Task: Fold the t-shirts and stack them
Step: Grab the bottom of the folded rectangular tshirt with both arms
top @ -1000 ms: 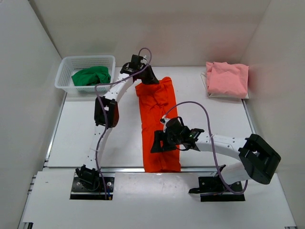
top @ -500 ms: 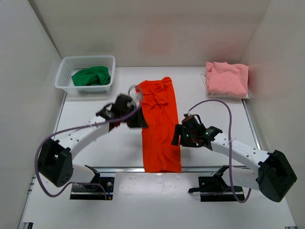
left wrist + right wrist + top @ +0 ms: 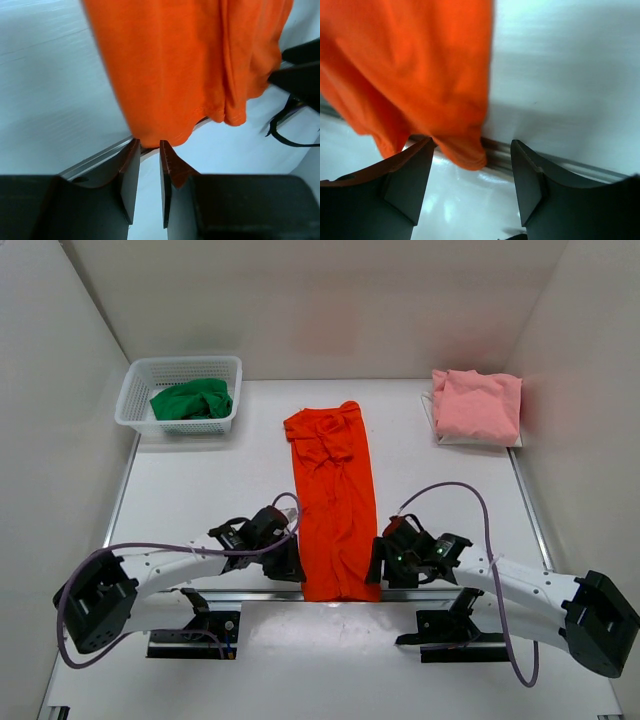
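Orange-red t-shirt [image 3: 333, 500] hem — left tool [image 3: 148, 145] barely parted at its corner, right tool [image 3: 471, 145] wide open, both empty.

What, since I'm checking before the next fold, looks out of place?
The bright orange-red cloth t-shirt, folded into a long strip, lies slanted, its near hem hanging over the white table's near edge. The green t-shirt sits crumpled in the white mesh basket.

Overhead above — both wrists close on shirt [image 3: 175, 75] hem.
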Motion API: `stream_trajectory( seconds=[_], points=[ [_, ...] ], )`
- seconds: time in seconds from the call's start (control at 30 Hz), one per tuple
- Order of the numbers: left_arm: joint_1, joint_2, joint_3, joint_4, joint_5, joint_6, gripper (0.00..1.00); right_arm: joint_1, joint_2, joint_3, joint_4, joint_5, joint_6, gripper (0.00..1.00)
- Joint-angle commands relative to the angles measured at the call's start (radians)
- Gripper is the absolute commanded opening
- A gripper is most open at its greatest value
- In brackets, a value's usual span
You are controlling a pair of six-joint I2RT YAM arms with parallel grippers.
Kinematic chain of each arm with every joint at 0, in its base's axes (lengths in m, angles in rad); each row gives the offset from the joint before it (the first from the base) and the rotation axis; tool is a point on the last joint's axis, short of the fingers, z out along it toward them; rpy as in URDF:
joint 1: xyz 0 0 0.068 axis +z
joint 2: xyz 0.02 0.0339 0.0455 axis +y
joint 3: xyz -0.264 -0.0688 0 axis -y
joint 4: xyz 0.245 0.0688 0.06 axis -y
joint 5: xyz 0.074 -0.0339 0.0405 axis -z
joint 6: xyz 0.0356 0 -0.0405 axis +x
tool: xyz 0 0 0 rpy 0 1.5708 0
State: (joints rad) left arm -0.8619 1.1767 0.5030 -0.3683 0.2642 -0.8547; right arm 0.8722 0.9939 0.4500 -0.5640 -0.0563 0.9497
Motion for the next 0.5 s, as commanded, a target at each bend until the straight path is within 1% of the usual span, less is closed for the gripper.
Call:
stream_trajectory(
  seconds=[0.0,0.07,0.13,0.23,0.3,0.33,0.37,0.4,0.43,0.47],
  points=[
    [-0.041,0.029,0.006,0.098,-0.026,-0.06,0.34,0.048,-0.005,-0.036,0.018,-0.04,0.057,0.6],
    [-0.061,0.055,0.017,0.112,-0.028,-0.075,0.36,0.054,0.015,-0.036,0.032,-0.054,0.054,0.59],
    [-0.081,0.095,0.017,0.109,-0.034,-0.07,0.38,0.062,0.029,-0.024,0.035,-0.063,0.049,0.56],
    [-0.085,0.103,0.029,0.075,-0.043,-0.067,0.49,0.064,0.034,-0.007,0.035,-0.063,0.041,0.56],
    [-0.072,0.083,0.016,0.063,-0.045,-0.061,0.63,0.057,0.031,-0.001,0.029,-0.06,0.029,0.56],
    [-0.066,0.065,0.012,0.069,-0.04,-0.064,0.77,0.051,0.029,-0.005,0.032,-0.057,0.023,0.56],
    [-0.059,0.049,0.005,0.075,-0.034,-0.063,0.83,0.047,0.026,-0.011,0.03,-0.063,0.017,0.56],
    [-0.057,0.044,-0.007,0.083,-0.033,-0.069,0.94,0.044,0.02,-0.017,0.038,-0.063,0.017,0.56],
    [-0.055,0.044,-0.006,0.086,-0.043,-0.07,0.99,0.036,0.017,-0.019,0.036,-0.065,0.017,0.56],
    [-0.058,0.052,-0.001,0.094,-0.045,-0.066,0.99,0.031,0.018,-0.026,0.036,-0.066,0.012,0.56]
  ],
)
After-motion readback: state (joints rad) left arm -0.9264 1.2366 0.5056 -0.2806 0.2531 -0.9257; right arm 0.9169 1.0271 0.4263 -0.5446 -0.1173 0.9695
